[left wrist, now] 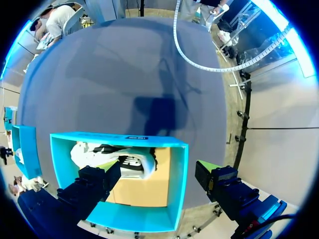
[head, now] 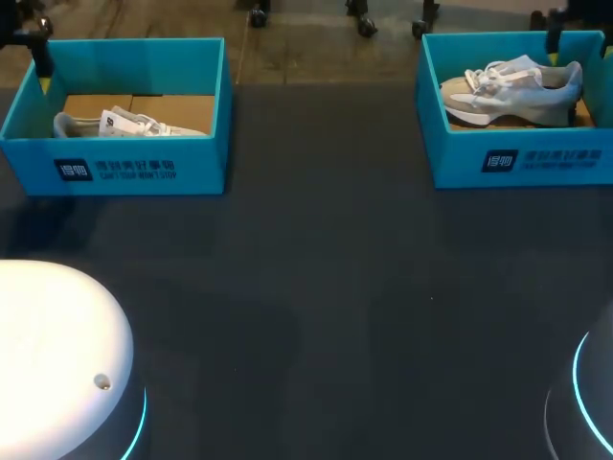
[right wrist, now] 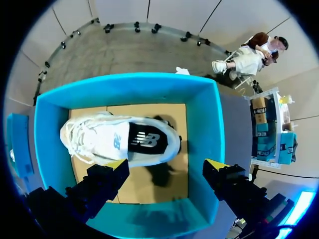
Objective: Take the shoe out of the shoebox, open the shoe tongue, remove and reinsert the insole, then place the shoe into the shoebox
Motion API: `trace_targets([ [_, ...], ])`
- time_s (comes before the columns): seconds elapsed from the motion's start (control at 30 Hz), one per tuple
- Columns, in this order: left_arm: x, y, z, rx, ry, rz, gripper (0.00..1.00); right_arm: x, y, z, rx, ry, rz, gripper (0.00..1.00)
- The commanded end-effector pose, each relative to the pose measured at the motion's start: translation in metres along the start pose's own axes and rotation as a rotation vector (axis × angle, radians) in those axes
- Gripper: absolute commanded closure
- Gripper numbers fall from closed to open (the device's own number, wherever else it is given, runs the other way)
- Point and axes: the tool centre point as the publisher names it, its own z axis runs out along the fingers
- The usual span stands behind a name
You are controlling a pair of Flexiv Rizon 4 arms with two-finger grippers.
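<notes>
The dark desk looks flat and smooth. So I think a light box could slide or tip if a finger snags its wall or a lace.

Two bright blue cardboard boxes with thin, straight walls sit on it. The left shoebox is at ten o'clock and the right shoebox is at two o'clock.

The soft white left shoe and right shoe lie inside them.

The left pincer and right pincer each hang above a box. Their fingers are wide apart and hold nothing.

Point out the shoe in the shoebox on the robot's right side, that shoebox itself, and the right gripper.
shoe [head: 517,96], head view, on its grey side.
right shoebox [head: 460,158], head view, on its front wall.
right gripper [right wrist: 166,165], right wrist view, midway between its yellow tips.
</notes>
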Motion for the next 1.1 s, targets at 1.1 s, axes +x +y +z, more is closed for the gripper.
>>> trace_targets([
  [1.1,0.001,0.0,0.0,0.0,0.002,0.001,0.0,-0.015,0.027,0.065,0.114,0.039,0.019,0.14],
])
